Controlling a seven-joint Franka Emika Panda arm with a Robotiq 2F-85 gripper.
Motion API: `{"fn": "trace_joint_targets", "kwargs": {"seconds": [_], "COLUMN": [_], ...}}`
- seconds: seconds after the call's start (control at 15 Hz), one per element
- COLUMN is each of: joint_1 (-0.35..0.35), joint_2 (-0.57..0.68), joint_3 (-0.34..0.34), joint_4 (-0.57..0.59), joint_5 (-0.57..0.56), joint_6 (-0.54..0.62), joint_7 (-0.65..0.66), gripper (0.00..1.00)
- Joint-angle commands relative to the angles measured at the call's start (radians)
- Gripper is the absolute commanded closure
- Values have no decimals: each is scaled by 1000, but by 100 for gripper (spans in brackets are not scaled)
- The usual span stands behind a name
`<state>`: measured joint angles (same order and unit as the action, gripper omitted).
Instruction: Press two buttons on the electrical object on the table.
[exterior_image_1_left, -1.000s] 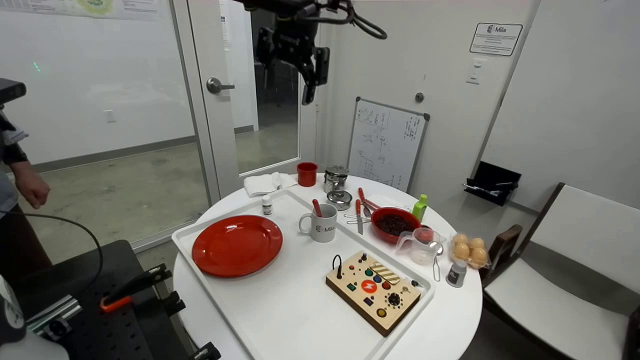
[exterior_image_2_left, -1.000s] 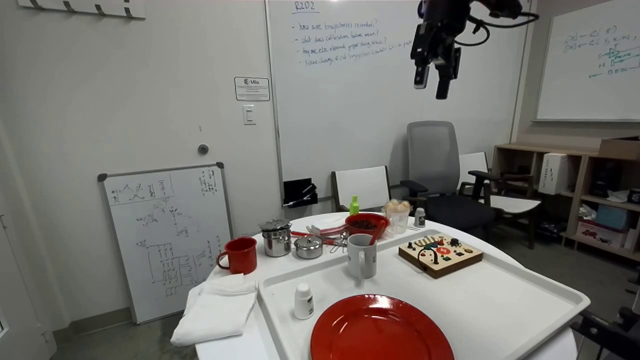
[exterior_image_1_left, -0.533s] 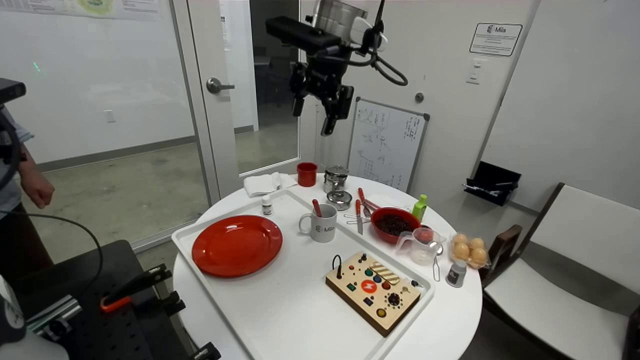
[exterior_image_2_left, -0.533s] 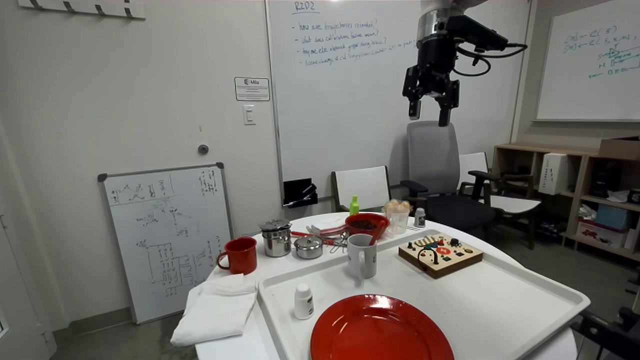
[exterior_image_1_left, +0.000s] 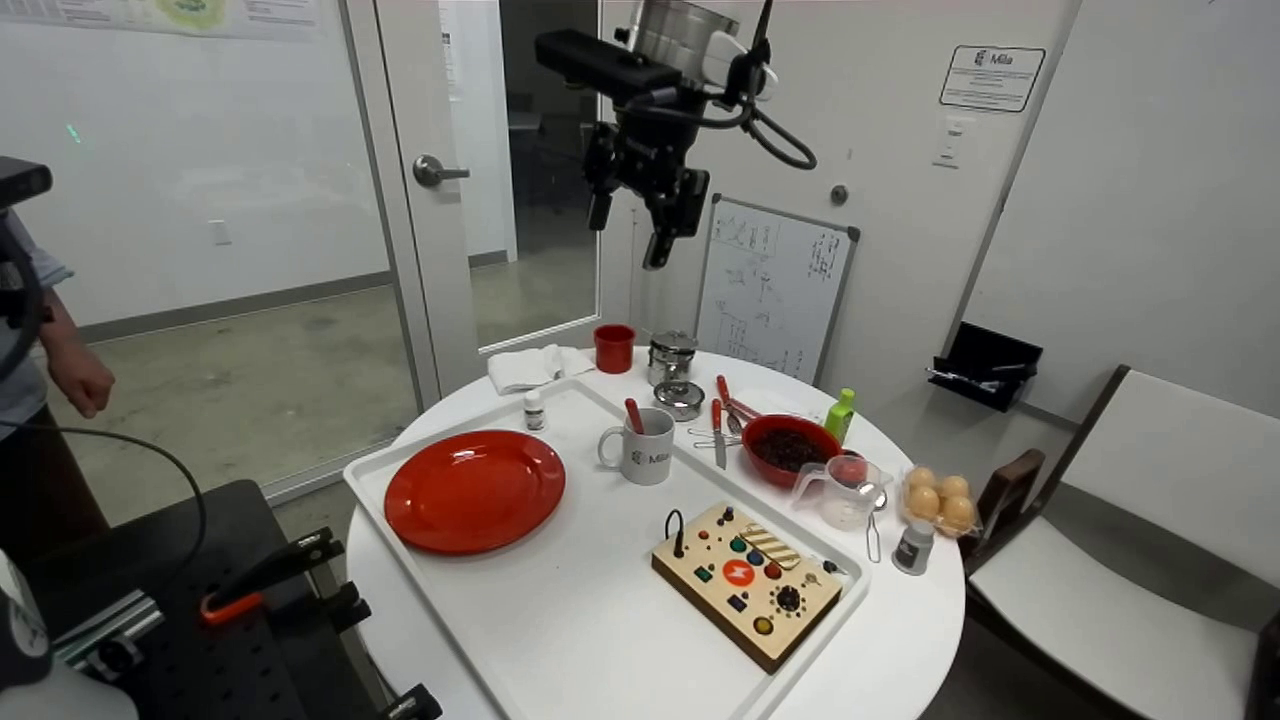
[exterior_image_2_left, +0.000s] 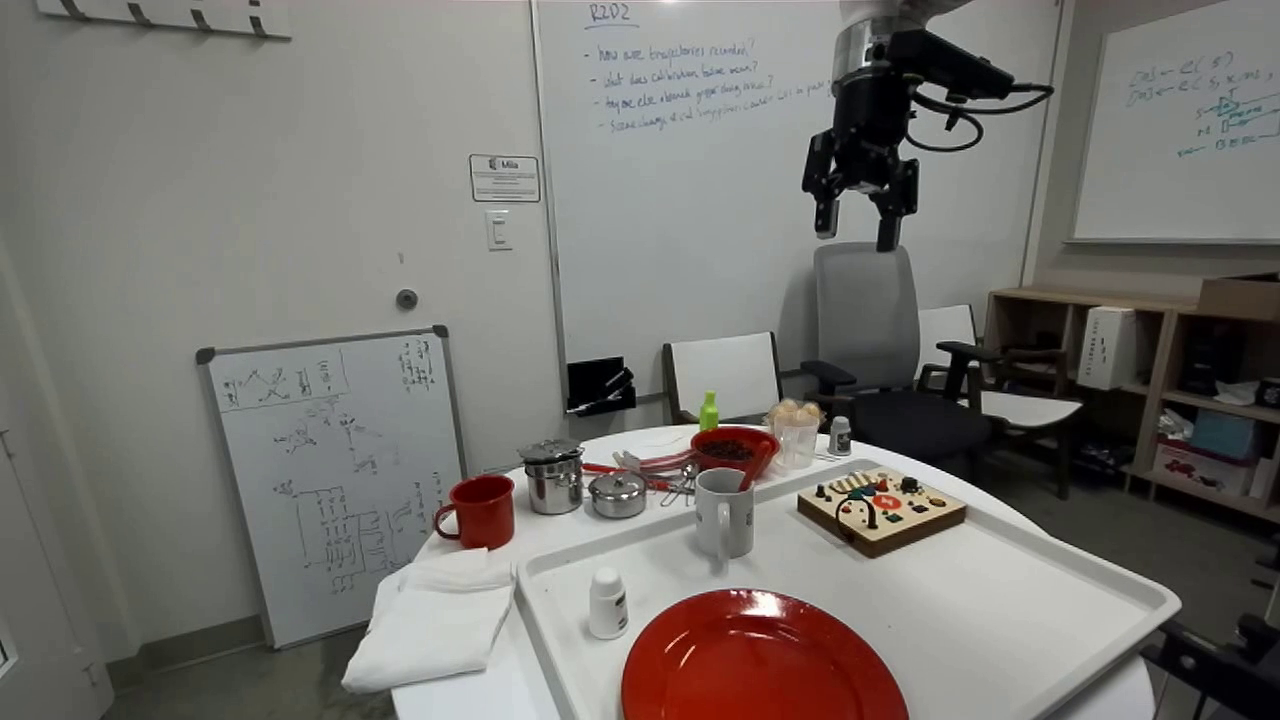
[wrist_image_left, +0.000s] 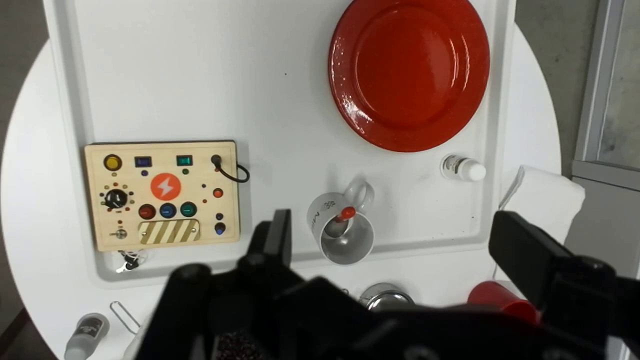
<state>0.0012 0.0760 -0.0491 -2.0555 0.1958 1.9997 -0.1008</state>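
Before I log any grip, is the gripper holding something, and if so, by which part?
Nothing is held: the gripper hangs open above the table, with nothing between its fingers.

Room lighting is bright and even; its source I cannot place. Glare lies on the red plate (wrist_image_left: 407, 65): on its far rim in both exterior views, at opposite sides in the wrist view. Near the plate, the Mila mug (wrist_image_left: 321, 214) throws soft shadows. Well apart from the plate, the wooden button board (wrist_image_left: 162, 195) shows a thin edge shadow. Below the plate in the wrist view, the black gripper (wrist_image_left: 391, 225) is nearly solid dark, its nearest parts out of focus. Well behind the plate, handwriting (exterior_image_2_left: 345, 540) on the leaning whiteboard (exterior_image_2_left: 335, 485) is too blurred to read.
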Motion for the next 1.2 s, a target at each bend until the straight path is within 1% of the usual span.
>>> {"fn": "trace_joint_targets", "kwargs": {"seconds": [0.0,0.33,0.53,0.67,0.73,0.8,0.87,1.0,1.07,1.13], "joint_1": [-55,-158,-212,-245,-258,-265,-270,-279,-283,-283], "joint_2": [59,189,293,357,383,407,427,450,452,436], "joint_3": [-24,-75,-87,-83,-79,-76,-72,-65,-60,-56], "joint_4": [10,30,59,84,97,108,120,134,136,125], "joint_5": [30,105,157,198,214,224,228,248,261,272], "joint_6": [43,44,35,22,17,15,8,13,11,19], "joint_7": [28,20,25,28,31,38,41,54,52,51], "gripper": [0,0,0,0,25,26,32,47,57,63]}}
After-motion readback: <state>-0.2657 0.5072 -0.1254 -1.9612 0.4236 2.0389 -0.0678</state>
